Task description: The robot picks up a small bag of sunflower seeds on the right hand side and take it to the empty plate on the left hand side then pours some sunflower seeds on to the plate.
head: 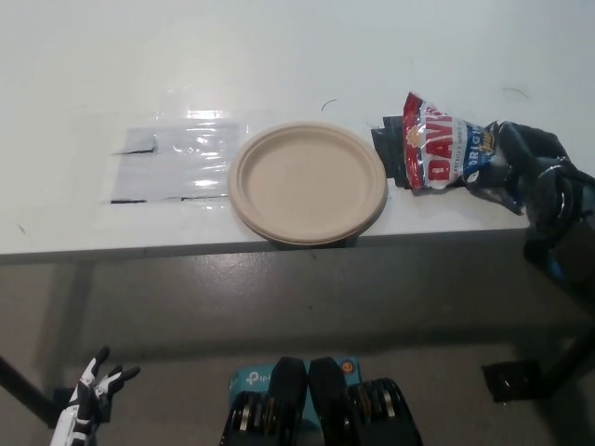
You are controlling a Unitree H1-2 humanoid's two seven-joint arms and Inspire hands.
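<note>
The bag of sunflower seeds (437, 153) is held at its right end by the black right hand (521, 167), just right of the empty plate (308, 182) on the white surface (279, 56), so the pick-up step is judged in hand and carrying it over the plate comes next, while the white left hand (88, 401) hangs low, fingers spread.
</note>
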